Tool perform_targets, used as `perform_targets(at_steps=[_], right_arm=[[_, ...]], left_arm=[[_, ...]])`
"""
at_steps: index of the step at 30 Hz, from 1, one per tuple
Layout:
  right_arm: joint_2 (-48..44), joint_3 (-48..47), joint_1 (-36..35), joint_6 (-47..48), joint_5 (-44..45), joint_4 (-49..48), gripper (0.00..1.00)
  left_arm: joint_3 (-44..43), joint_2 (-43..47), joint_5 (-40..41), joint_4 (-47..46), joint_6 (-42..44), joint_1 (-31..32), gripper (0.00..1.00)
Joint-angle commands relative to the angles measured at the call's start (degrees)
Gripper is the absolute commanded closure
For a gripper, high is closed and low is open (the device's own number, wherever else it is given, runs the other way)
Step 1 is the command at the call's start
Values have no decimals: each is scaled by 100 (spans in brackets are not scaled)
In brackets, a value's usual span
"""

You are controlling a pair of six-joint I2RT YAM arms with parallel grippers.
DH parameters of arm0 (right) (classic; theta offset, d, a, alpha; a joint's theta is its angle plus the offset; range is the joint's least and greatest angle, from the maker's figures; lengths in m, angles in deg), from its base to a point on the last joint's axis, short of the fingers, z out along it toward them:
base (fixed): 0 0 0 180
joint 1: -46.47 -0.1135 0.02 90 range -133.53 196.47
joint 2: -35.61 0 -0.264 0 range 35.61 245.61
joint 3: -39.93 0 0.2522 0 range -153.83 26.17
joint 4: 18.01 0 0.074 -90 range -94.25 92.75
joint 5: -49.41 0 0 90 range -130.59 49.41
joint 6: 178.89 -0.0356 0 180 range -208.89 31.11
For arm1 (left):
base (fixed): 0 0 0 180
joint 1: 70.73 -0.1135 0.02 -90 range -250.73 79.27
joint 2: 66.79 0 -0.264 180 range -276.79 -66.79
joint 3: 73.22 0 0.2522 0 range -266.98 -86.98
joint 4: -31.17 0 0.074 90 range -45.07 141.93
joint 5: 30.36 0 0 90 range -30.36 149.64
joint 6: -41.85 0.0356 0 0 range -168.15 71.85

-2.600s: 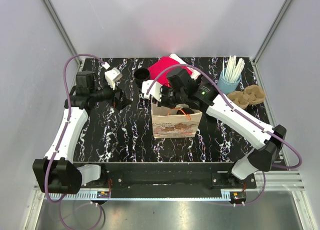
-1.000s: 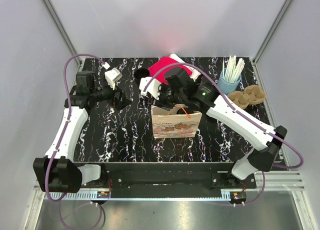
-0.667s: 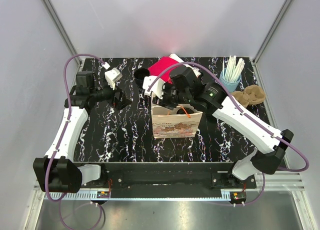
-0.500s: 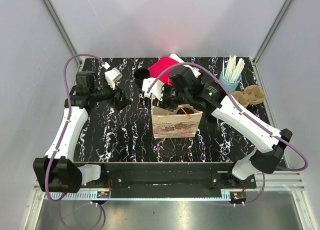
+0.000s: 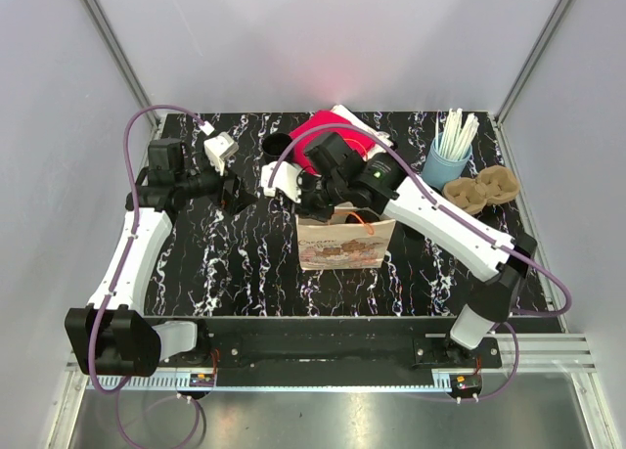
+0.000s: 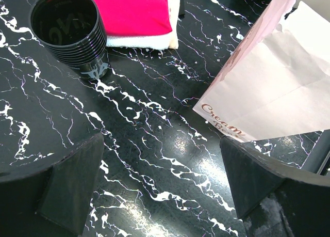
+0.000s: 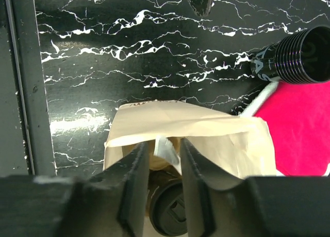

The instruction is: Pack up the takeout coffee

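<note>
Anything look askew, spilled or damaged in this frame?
No spill. The paper bag has its mouth crumpled: the rim folds inward over the opening, seemingly pinched by the right gripper, and partly covers the lidded cup inside. The black cup stands upright beside the pink napkins.

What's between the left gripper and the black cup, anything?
Nothing visible. In the left wrist view, only bare marble tabletop lies between the open left gripper and the black ribbed cup. The paper bag stands off to the right, and the pink napkin lies beside the cup.
</note>
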Motion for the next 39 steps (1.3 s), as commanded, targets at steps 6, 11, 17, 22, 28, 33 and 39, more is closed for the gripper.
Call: perform_targets(at_steps=[6, 11, 17, 22, 28, 33, 39], right_arm=[[114, -469, -95, 4, 31, -39, 89], [-88, -627, -113, 21, 110, 75, 100], [-370, -724, -104, 47, 207, 146, 100], [-537, -838, -104, 4, 216, 119, 100], [-607, -1198, -95, -119, 198, 102, 100], [-493, -1532, -95, -251, 207, 102, 100], [-300, -2007, -78, -541, -47, 93, 100]], left_arm=[[-39, 50, -256, -101, 94, -68, 1], [-48, 24, -291, -101, 85, -77, 1], [-48, 50, -291, -93, 68, -77, 1], [-57, 32, -291, -93, 59, -77, 1], [-65, 24, -291, -93, 50, -77, 1], [-65, 15, -291, -84, 42, -77, 1], [-74, 24, -282, -84, 50, -77, 1]])
